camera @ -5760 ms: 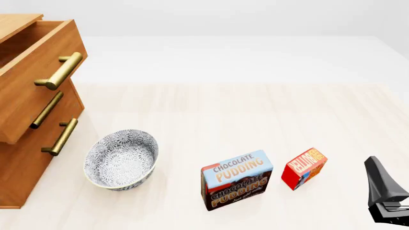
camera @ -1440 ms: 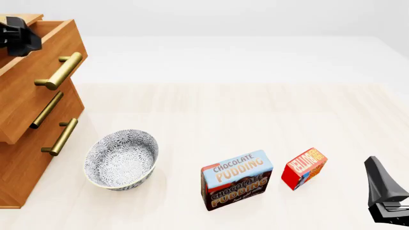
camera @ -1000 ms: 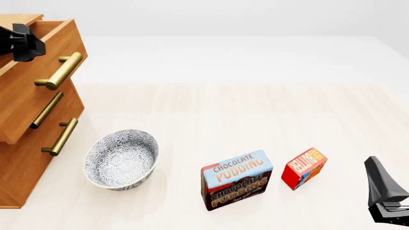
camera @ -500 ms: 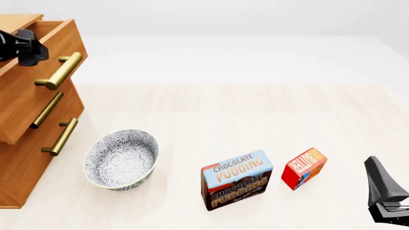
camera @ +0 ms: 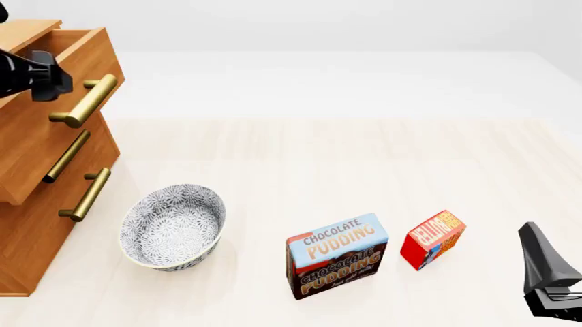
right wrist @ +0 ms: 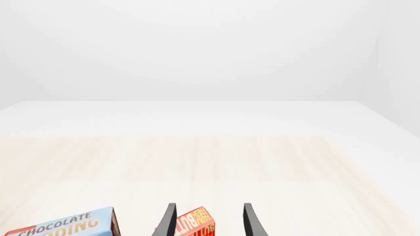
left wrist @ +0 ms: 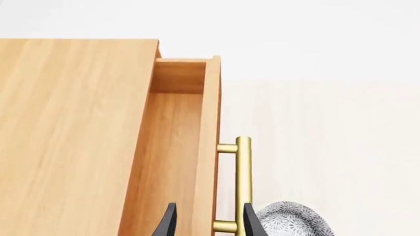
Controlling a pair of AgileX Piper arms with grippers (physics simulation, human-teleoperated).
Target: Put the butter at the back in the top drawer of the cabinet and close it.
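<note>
The butter (camera: 434, 238), a small red box, lies on the table at the front right, beside the larger Chocolate Pudding box (camera: 337, 255). My right gripper (camera: 550, 283) rests open, low at the front right, a little in front of and to the right of the butter; in the right wrist view the butter (right wrist: 194, 226) shows beyond the spread fingertips. At the far left stands the cabinet (camera: 27, 252) with its top drawer (camera: 41, 136) pulled out. My left gripper (camera: 46, 76) hovers open over the drawer's front edge, its fingertips (left wrist: 169, 219) straddling the front panel near the brass handle (left wrist: 243, 182).
A patterned grey bowl (camera: 173, 226) sits on the table in front of the cabinet's lower drawers and shows in the left wrist view as the bowl (left wrist: 292, 223). The pudding box (right wrist: 66, 228) stands left of the butter. The drawer interior (left wrist: 170, 147) shows bare wood.
The left gripper has come into view over the cabinet and slid down and rightward toward the open drawer's front edge. Right arm, boxes and bowl are unmoved.
</note>
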